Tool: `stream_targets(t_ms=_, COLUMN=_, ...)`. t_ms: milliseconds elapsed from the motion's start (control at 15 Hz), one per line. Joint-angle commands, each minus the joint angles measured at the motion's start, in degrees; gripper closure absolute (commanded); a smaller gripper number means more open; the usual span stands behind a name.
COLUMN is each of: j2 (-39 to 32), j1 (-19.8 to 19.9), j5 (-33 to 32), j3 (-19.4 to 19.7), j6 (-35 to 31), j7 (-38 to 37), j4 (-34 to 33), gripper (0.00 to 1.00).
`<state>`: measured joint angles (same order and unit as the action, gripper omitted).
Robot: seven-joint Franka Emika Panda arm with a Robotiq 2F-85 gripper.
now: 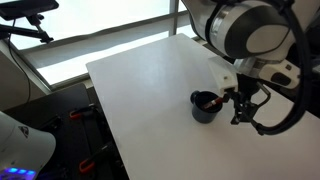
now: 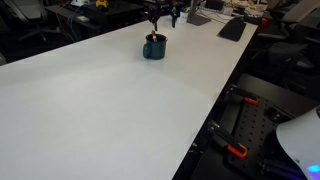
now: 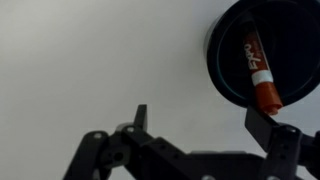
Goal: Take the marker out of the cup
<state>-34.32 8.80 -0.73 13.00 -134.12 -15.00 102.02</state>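
The cup [image 1: 205, 106] is a small dark mug standing on the white table; it also shows in an exterior view [image 2: 153, 47] and in the wrist view [image 3: 268, 50], seen from above at the upper right. The marker [image 3: 258, 70], red with a white band, lies slanted inside the cup. In an exterior view a red tip [image 1: 213, 97] shows at the cup's rim. My gripper [image 3: 200, 118] is open and empty, hovering above the table just beside the cup, one fingertip near the cup's rim. The gripper also shows in both exterior views [image 1: 243, 105] [image 2: 163, 17].
The white table [image 1: 150, 90] has edges close to the cup in an exterior view. A keyboard [image 2: 232, 28] and other desk clutter lie beyond the cup. Red clamps [image 2: 234, 152] sit below the table edge.
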Motion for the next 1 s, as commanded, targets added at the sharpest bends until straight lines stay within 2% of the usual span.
stream_targets(t_ms=0, j2=2.3, j1=1.2, j5=1.4, j3=-1.1, j6=-2.5, j7=2.0, j4=1.9, gripper=0.00)
stream_targets(t_ms=267, j2=2.5, j1=1.8, j5=1.5, j3=-1.6, j6=-2.3, j7=3.3, j4=1.8, gripper=0.00)
stream_targets(t_ms=733, j2=2.5, j1=4.3, j5=4.5, j3=-4.1, j6=2.5, j7=11.1, j4=0.9, gripper=0.00)
stream_targets(t_ms=933, j2=2.4, j1=5.3, j5=5.7, j3=-5.1, j6=2.4, j7=14.1, j4=0.9, gripper=0.00)
